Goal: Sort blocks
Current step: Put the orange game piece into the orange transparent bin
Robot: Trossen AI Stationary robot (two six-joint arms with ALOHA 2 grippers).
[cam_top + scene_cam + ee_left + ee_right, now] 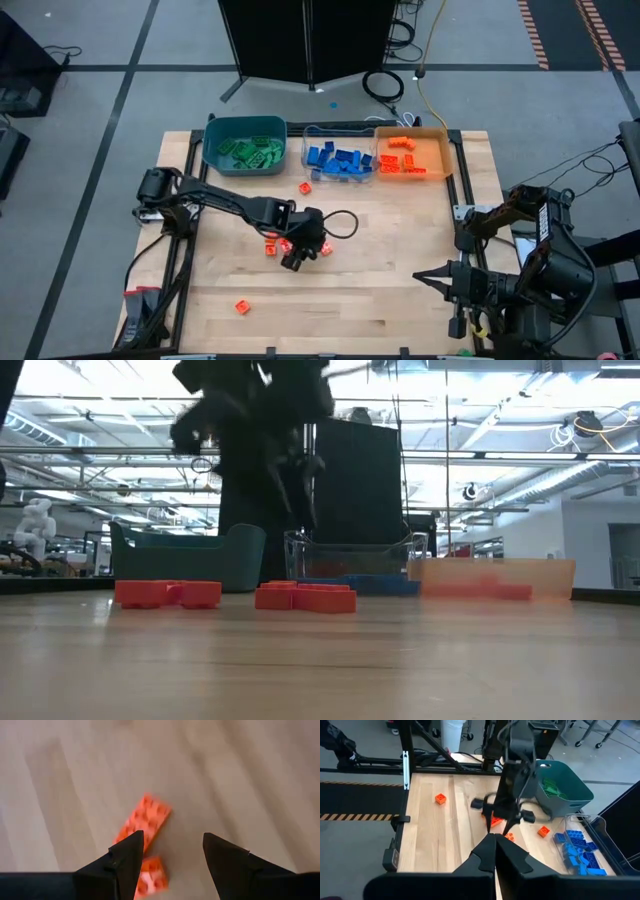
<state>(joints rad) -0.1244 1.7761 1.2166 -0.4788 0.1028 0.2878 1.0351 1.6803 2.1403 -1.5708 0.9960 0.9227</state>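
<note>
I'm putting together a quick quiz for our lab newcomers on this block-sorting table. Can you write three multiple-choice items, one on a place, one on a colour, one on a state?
1. Where is the left hand?
A. over the green bin
B. above loose bricks mid-table
C. off the table

2. What colour are the loose bricks on the table?
A. blue
B. green
C. orange-red

3. How do the left hand's fingers stand?
A. apart, empty
B. shut on a brick
C. shut, empty

Answers:
1 B, the high view shows it over orange-red bricks at mid-table.
2 C, every brick outside the bins is orange-red.
3 A, the left wrist view shows a gap between the fingers with nothing in it.
</note>
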